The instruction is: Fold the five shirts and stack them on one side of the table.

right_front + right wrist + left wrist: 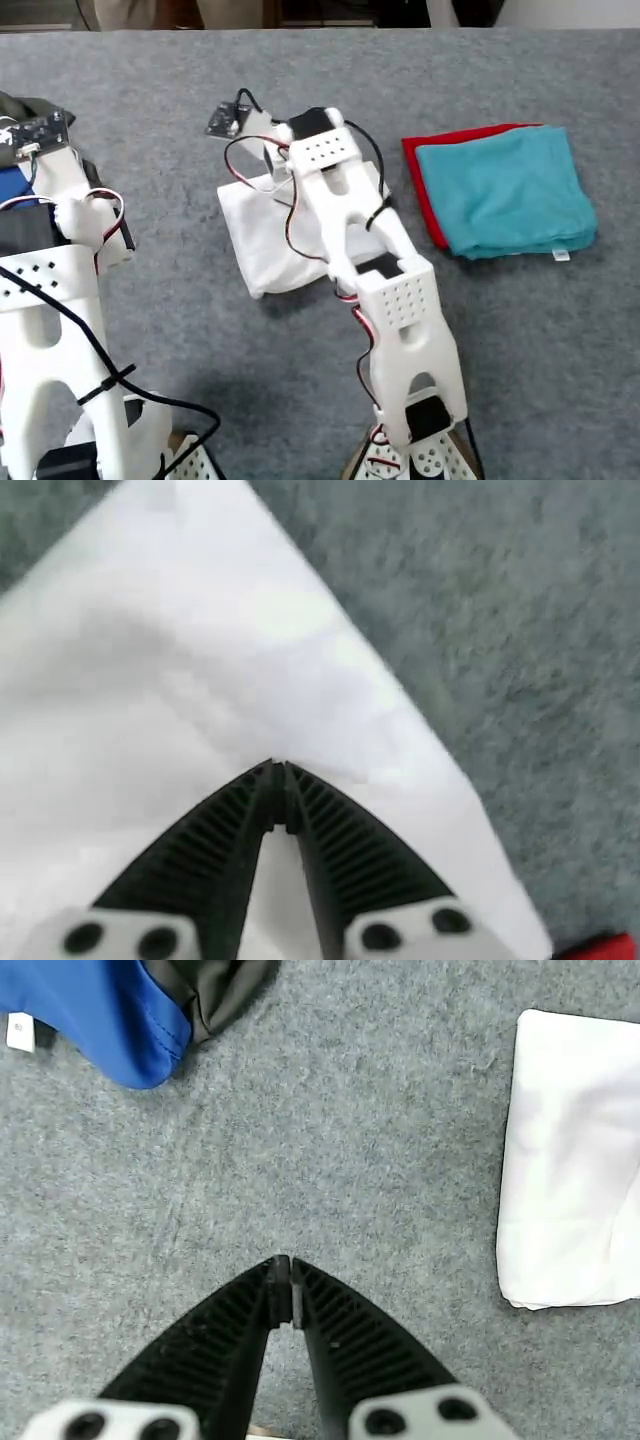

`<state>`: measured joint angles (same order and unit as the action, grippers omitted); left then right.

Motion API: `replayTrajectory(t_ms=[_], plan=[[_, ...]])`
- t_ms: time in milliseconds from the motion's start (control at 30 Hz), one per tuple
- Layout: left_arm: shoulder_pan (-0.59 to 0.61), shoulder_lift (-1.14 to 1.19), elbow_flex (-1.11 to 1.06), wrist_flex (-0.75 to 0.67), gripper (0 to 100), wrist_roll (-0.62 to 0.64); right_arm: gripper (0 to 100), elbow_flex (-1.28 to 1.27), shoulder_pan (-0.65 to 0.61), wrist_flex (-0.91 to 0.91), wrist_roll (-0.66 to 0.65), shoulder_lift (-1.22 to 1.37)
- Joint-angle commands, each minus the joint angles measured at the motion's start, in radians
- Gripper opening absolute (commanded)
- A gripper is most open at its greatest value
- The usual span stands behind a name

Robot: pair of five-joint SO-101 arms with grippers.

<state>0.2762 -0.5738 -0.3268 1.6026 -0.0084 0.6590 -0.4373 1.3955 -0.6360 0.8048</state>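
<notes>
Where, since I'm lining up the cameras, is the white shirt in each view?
High view: white shirt mid-table, partly under the right arm, left of the teal shirt.
Left wrist view: white shirt beyond the left hand, across bare table from the blue shirt.
Right wrist view: white shirt directly below the right hand.
Shared landmark: the grey table.

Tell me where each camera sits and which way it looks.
High view: above the table, looking down; left arm and right arm show.
Left wrist view: on its arm, looking down past the shut left gripper at the table.
Right wrist view: likewise, past the shut right gripper onto the white shirt.
Shared: all three show that shirt.
</notes>
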Motion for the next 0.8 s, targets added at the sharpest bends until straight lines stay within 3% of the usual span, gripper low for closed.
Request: replayTrajectory(t_ms=[0,233,767], plan=[[0.003,-0.018,0.012,-0.002,2,-0.006,0.2,0.054,0.051,0.068,-0.005,-0.068],[0.000,-0.013,0.012,-0.002,2,-0.006,0.2,0.054,0.087,0.262,-0.170,-0.077],[0.006,-0.021,0.006,-0.002,2,-0.006,0.2,0.030,0.375,0.391,-0.232,-0.117]])
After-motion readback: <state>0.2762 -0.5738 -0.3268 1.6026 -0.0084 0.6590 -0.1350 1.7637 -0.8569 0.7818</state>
